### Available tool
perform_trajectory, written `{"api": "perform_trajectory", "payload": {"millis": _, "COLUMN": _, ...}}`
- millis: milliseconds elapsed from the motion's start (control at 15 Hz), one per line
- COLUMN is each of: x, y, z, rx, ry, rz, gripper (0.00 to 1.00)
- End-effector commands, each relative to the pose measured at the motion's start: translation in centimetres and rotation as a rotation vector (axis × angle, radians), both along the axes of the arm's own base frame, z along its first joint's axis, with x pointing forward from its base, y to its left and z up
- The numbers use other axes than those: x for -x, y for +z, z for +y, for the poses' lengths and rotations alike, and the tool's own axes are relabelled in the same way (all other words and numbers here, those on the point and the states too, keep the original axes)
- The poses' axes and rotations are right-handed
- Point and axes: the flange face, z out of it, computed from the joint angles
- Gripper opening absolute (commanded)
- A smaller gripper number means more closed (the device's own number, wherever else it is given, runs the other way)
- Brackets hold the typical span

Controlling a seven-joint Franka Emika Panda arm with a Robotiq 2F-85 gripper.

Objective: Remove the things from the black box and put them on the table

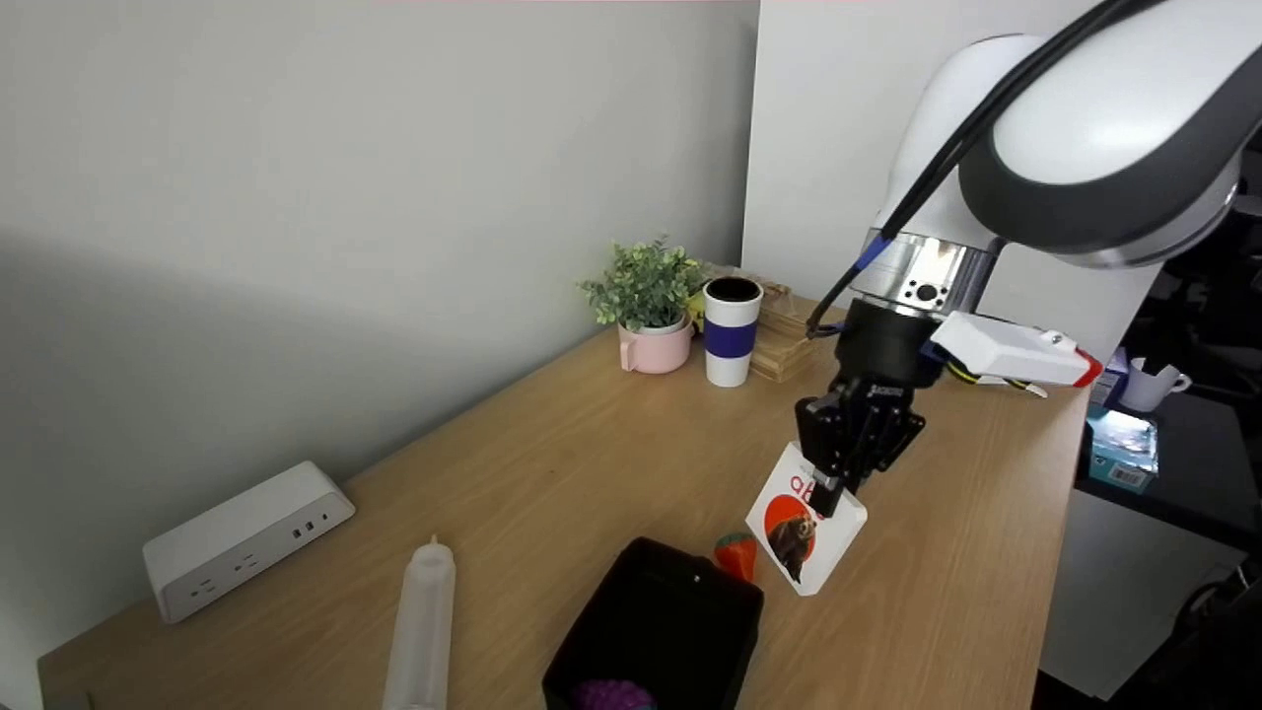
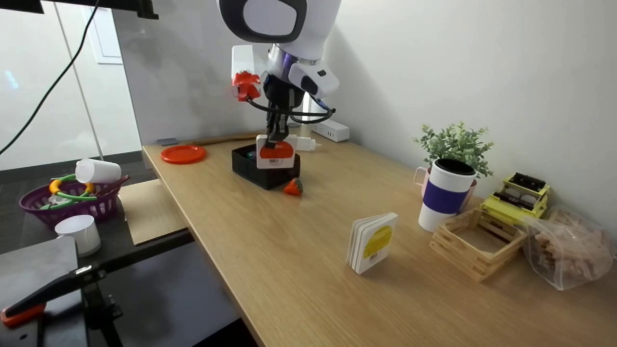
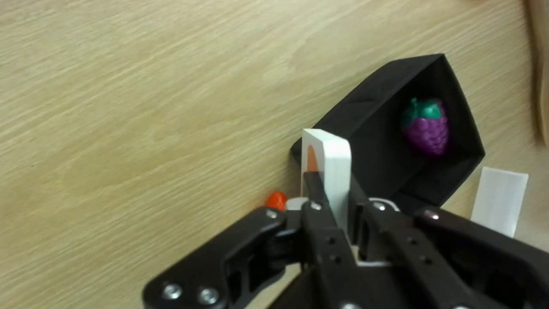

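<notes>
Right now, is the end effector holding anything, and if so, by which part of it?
Yes: the end effector holds a white book with a red circle, pinched across its two broad faces close to the upper edge.

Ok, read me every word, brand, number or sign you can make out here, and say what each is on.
Nothing is legible enough to quote.
Held white card: red lettering, partly covered by the end effector, cannot be read.
Its other side: pale lettering on red and a barcode, too blurred.
Standing white book: marks on yellow and a barcode, too blurred.
Teal box: barcode label, too small.
End effector: pale marking, too small.
</notes>
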Motion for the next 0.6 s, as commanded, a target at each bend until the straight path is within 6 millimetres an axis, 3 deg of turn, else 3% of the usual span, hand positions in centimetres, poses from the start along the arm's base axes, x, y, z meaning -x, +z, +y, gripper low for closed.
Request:
{"api": "perform_trajectory", "payload": {"millis": 0, "x": -0.2, "y": 0.0, "z": -1.4, "rx": -0.044, "ry": 0.019, "rz": 0.080, "gripper": 0.03}}
{"api": "perform_trajectory", "payload": {"millis": 333, "x": 0.7, "y": -0.2, "z": -2.6, "rx": -0.012, "ry": -0.031, "rz": 0.197, "gripper": 0.03}}
{"api": "perform_trajectory", "payload": {"millis": 533, "x": 0.6, "y": 0.0, "z": -2.3, "rx": 0.069, "ry": -0.019, "rz": 0.202, "gripper": 0.03}}
